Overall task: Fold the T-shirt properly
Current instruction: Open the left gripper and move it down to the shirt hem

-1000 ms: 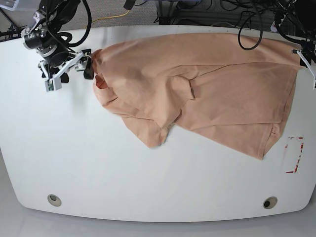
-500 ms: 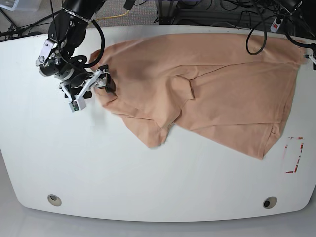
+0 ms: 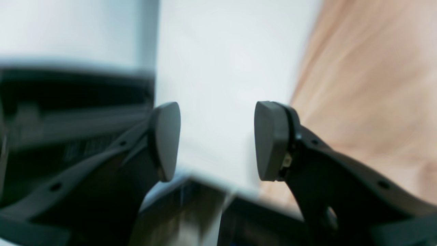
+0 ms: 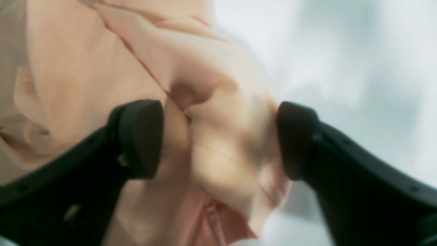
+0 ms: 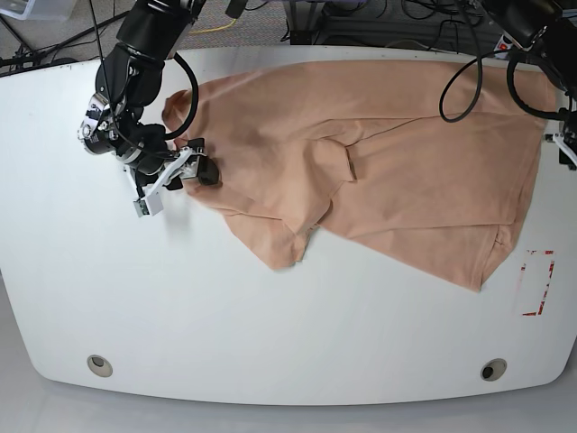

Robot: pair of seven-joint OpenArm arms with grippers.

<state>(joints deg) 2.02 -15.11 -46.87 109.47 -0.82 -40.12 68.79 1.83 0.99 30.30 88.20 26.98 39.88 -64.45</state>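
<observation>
The peach T-shirt (image 5: 388,162) lies spread and wrinkled across the far half of the white table (image 5: 270,316), with a sleeve folded over near its middle. My right gripper (image 5: 194,164) is at the shirt's left edge. In the right wrist view it (image 4: 218,140) stands open, with a bunched fold of the T-shirt (image 4: 218,112) between its two dark pads (image 4: 140,136). My left gripper (image 3: 216,140) is open with nothing in it, over bare table beside the T-shirt's (image 3: 368,85) edge. In the base view the left arm (image 5: 527,27) shows at the far right.
A white label with red marks (image 5: 538,282) lies on the table's right side. Two round holes (image 5: 99,365) (image 5: 492,370) sit near the front edge. Black cables (image 5: 460,63) hang over the back edge near the shirt's top right.
My right gripper has swung from beside the shirt's left end toward the front and onto the fabric edge. Its jaws are still open around a fold. The shirt's left tip has shifted.
</observation>
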